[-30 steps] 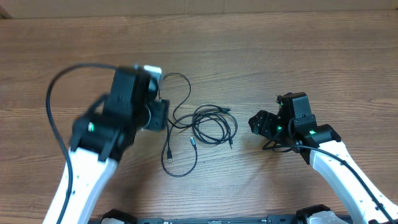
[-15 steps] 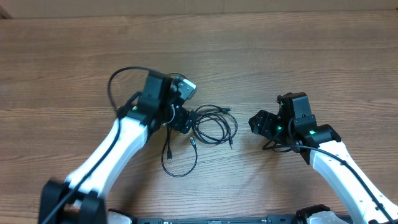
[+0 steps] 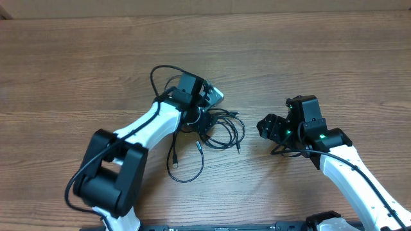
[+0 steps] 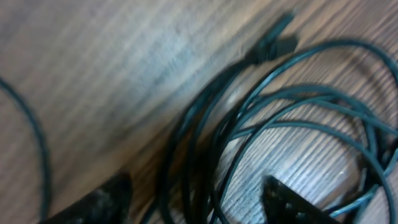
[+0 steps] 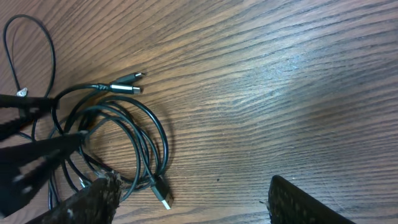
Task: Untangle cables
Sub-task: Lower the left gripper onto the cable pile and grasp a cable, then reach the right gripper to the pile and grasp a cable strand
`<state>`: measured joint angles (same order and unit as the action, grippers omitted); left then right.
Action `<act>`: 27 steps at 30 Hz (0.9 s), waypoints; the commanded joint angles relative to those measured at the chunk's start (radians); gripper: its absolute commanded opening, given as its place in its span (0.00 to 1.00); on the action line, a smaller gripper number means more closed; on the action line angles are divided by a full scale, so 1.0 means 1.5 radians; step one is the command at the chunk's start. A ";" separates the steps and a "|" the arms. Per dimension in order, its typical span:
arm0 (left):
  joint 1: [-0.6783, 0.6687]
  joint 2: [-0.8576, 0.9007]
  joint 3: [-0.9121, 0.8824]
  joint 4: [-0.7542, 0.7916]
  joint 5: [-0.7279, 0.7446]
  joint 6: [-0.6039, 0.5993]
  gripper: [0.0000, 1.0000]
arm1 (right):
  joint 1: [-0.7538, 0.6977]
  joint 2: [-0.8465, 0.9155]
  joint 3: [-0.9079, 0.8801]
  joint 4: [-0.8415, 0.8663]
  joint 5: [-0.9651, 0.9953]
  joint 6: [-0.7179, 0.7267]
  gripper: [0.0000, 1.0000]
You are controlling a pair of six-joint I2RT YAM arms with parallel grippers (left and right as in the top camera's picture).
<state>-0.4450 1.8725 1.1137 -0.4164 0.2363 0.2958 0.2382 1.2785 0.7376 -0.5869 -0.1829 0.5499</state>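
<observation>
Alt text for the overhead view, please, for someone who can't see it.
The left gripper sits at the left edge of a loose coil of thin black cables in the middle of the brown wooden table. The right gripper sits open to the coil's right, clear of it.

A wooden table (image 3: 308, 58) fills almost every view, its top a warm mid-brown with fine grain lines running from left to right in the overhead view. Darker streaks and paler bands alternate along the grain. Along the far edge lies a lighter tan strip (image 3: 128, 6), plain and flat. At the near edge a dark bar (image 3: 225, 227) shows. The light is soft and even, leaving a pale sheen (image 5: 298, 68) on the wood in the right wrist view
</observation>
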 commanded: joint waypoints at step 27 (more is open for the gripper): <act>0.048 -0.176 0.285 -0.257 0.250 -0.028 0.04 | 0.003 -0.003 0.006 0.171 -0.211 0.000 0.95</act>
<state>-0.3714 1.6016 1.5337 -0.7834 0.5484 0.2642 0.2382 1.2785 0.7376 -0.3649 -0.4213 0.5499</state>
